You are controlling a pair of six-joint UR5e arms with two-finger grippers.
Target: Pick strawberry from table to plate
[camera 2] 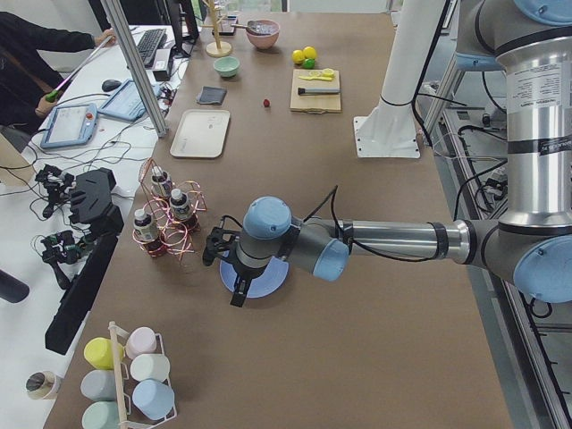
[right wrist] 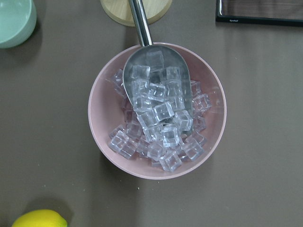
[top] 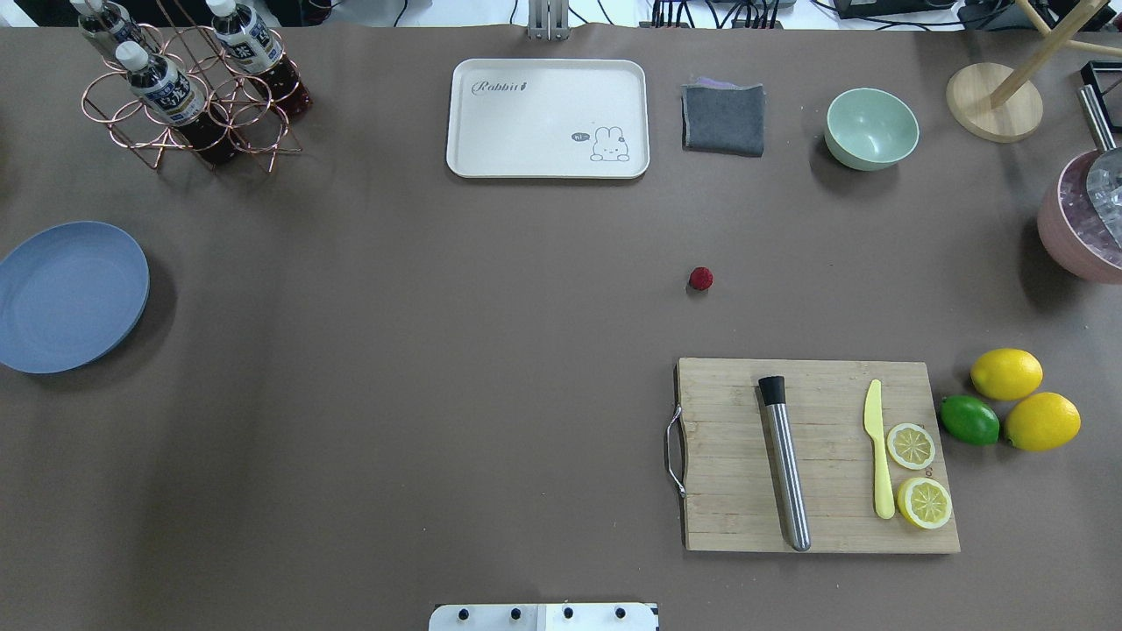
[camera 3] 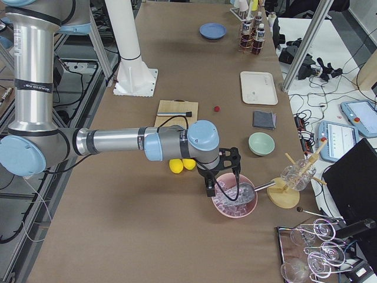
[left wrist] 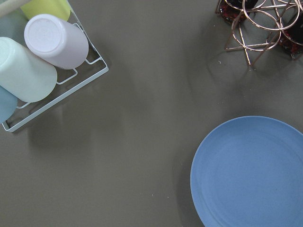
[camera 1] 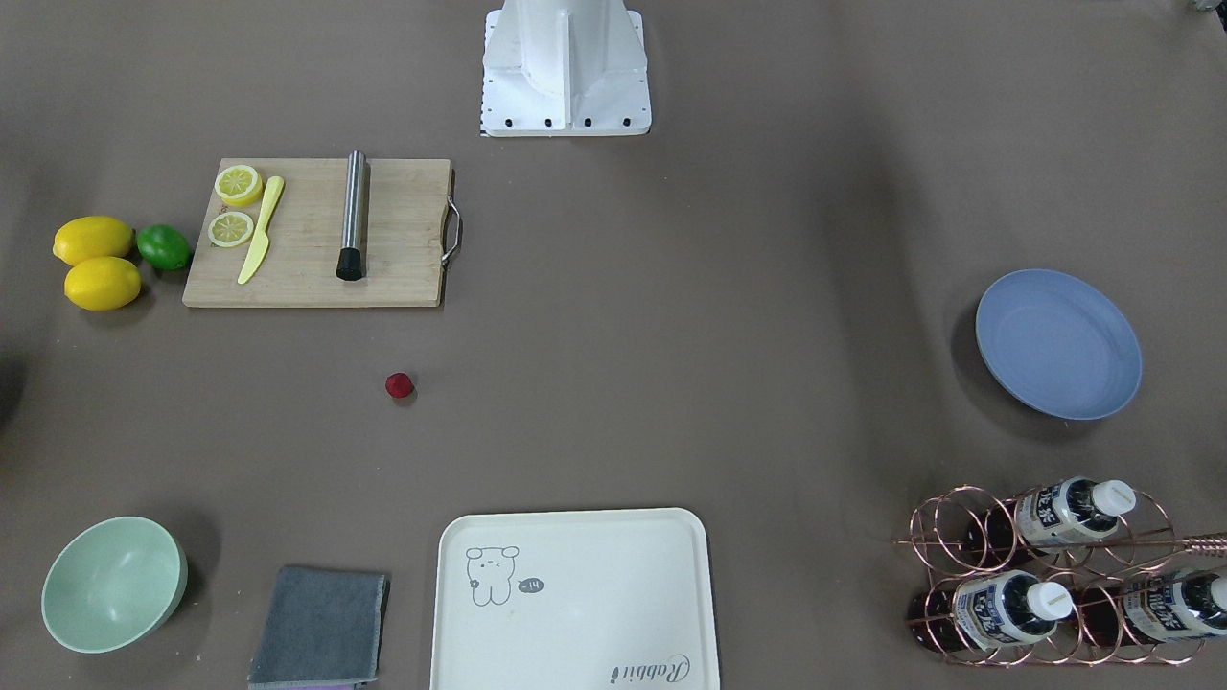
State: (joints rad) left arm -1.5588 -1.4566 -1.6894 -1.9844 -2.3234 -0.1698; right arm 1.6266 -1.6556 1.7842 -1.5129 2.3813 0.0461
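Note:
The strawberry (camera 1: 400,385) (top: 700,279) lies alone on the brown table (top: 438,350), between the cutting board and the cream tray. Far from it, at the table's left end, the blue plate (top: 70,294) (camera 1: 1058,343) (left wrist: 251,175) lies with nothing on it. My left gripper (camera 2: 228,268) hangs above the plate's edge and shows only in the exterior left view, and it is open. My right gripper (camera 3: 221,177) hovers over a pink bowl of ice at the opposite end, seen only in the exterior right view. It is also open.
A wooden cutting board (top: 815,456) carries a steel muddler, a yellow knife and lemon slices. Two lemons and a lime (top: 969,420) lie beside it. A cream tray (top: 548,118), grey cloth, green bowl (top: 871,128) and bottle rack (top: 188,88) line the far edge. A cup rack (left wrist: 42,61) is near the plate.

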